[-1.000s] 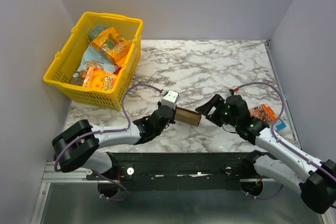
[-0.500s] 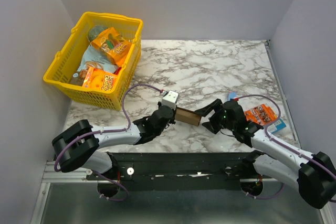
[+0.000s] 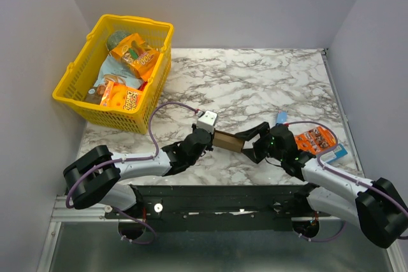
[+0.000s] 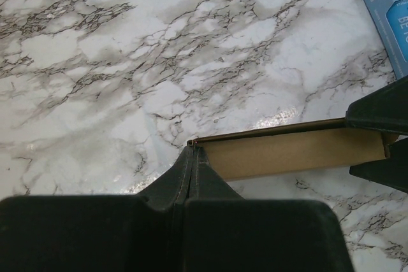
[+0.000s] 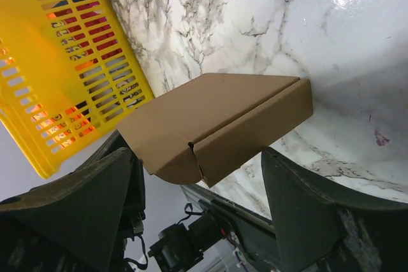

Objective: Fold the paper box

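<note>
Holding one end of the paper box (image 3: 228,140), your left gripper (image 3: 212,137) was shut tight on it. In the left wrist view, its two fingers (image 4: 191,176) were pressed together on the left corner of the brown card. The box was a small, flat, plain brown one. It sat low over the near middle of the bench (image 3: 255,81), right between your two arms. You could not tell if it rested on the marble top.

Your right gripper (image 3: 247,143) was spread wide and held nothing. In the right wrist view, one finger (image 5: 83,202) was on each side of the right end of the box, with that end between them. The fingers looked a little apart from the card there.

A yellow basket (image 3: 76,103) stood at the far left of the bench, with snack packets inside it. An orange packet (image 3: 317,138) lay on the bench on the right, just beside your right arm. A blue packet (image 3: 336,152) lay next to it, a bit nearer and further right.
</note>
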You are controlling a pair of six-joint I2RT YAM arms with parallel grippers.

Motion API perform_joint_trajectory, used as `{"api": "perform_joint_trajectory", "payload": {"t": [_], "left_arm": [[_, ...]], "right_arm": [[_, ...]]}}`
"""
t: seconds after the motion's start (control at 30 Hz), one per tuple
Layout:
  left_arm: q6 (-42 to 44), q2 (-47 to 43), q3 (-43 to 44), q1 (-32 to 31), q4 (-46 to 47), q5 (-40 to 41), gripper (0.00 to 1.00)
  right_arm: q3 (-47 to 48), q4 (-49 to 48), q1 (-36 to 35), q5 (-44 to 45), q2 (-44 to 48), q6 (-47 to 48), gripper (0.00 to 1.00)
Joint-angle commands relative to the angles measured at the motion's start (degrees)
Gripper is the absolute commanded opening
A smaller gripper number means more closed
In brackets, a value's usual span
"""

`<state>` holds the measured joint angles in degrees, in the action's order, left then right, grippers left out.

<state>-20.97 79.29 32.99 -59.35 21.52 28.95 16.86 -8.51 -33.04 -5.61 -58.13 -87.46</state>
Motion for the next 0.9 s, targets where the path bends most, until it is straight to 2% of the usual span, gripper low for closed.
{"api": "perform_joint_trajectory", "payload": {"t": [0.0, 0.57, 0.7, 0.83, 0.87], "left_arm": [[0.2, 2.8, -2.1, -0.9, -9.7, -2.1, 0.0], [0.1, 2.4, -2.2, -1.1, -9.7, -2.0, 0.0], [0.1, 2.4, -2.2, -1.2, -9.8, -1.9, 0.0], [0.2, 2.5, -2.1, -1.3, -9.8, -1.9, 0.0], [0.2, 2.5, -2.1, -1.4, -9.8, -1.9, 0.0]], "right_arm": [[1.9, -1.6, 0.0, 1.1, 1.3, 0.8, 0.89], [-1.0, -0.5, 0.0, 2.5, -0.1, -5.5, 0.87], [-1.1, -1.2, 0.1, 2.1, -1.5, -5.6, 0.82], [-1.2, -1.9, 0.0, 2.2, -2.2, -5.3, 0.72], [-1.3, -1.9, 0.0, 2.2, -2.1, -5.3, 0.67]]}}
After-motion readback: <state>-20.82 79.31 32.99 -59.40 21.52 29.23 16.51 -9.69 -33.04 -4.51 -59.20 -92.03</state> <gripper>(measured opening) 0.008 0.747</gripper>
